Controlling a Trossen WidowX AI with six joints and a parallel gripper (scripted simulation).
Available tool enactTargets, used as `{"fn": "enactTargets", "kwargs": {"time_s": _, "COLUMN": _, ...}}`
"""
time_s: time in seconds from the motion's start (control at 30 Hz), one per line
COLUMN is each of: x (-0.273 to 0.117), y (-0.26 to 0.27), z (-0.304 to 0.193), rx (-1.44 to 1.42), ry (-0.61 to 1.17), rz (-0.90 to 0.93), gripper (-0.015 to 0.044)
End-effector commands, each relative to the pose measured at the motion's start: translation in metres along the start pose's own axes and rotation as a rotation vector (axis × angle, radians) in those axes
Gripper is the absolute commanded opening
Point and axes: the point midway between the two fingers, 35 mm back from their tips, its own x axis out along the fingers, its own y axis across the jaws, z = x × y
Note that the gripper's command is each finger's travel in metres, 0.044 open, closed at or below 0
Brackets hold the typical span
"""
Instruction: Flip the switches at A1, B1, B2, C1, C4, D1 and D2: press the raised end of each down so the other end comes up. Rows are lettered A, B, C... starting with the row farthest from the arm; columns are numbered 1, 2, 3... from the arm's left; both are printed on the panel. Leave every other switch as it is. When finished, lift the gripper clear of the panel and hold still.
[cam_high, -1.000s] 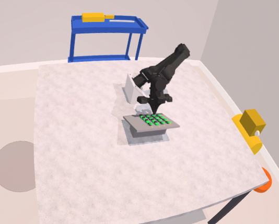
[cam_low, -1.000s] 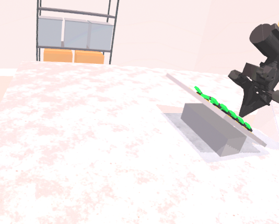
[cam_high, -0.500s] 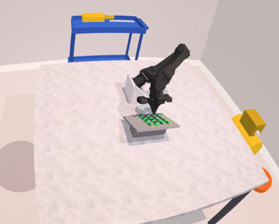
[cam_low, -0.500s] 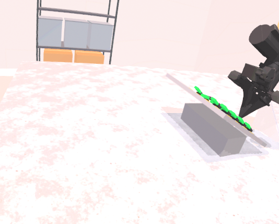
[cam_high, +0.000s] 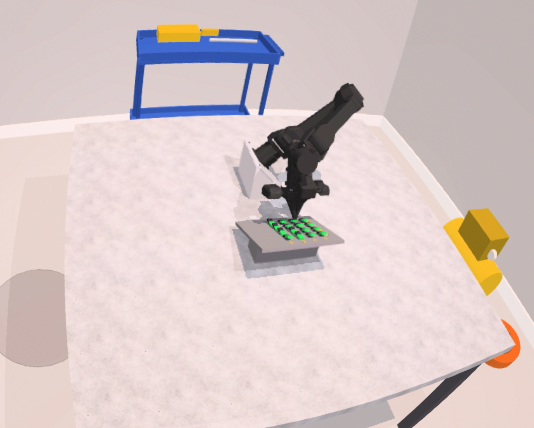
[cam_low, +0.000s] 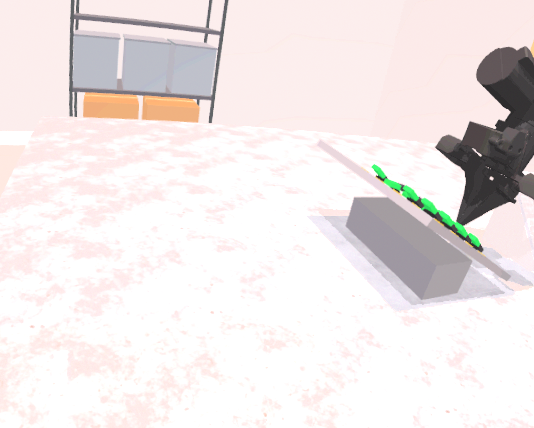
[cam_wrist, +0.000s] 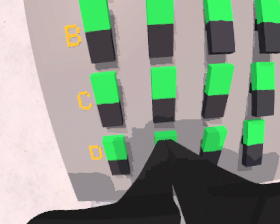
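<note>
The grey sloped panel (cam_high: 254, 231) (cam_low: 345, 161) (cam_wrist: 50, 75) bears rows of green-and-black rocker switches. My gripper (cam_high: 295, 217) (cam_low: 460, 223) (cam_wrist: 164, 146) is shut and empty, its tip low over the near row. In the wrist view the tip covers most of switch D2 (cam_wrist: 165, 135); only its green far end shows. Contact cannot be told. Switch D1 (cam_wrist: 115, 148) is left of the tip. Switches C1 (cam_wrist: 105, 89), C4 (cam_wrist: 262, 77), B1 (cam_wrist: 98, 40) and B2 (cam_wrist: 160, 32) also show. Row A is outside the wrist view; raised ends are hard to tell.
A grey block (cam_low: 395, 240) supports the panel on the pale table (cam_high: 200, 325). A white upright plate (cam_high: 248, 172) stands behind the panel, near the arm. Beyond the table are a blue cart (cam_high: 210, 57) and a rack with bins (cam_low: 145, 92).
</note>
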Motion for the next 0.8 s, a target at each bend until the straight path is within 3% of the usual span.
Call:
{"fn": "enactTargets", "kwargs": {"time_s": 0.0, "x": 0.0009, "y": -0.0011, "z": -0.0004, "rx": 0.004, "ry": 0.002, "rz": -0.005, "gripper": 0.0}}
{"fn": "enactTargets", "kwargs": {"time_s": 0.77, "x": 0.004, "y": -0.0011, "z": -0.0004, "rx": 0.004, "ry": 0.002, "rz": -0.004, "gripper": 0.0}}
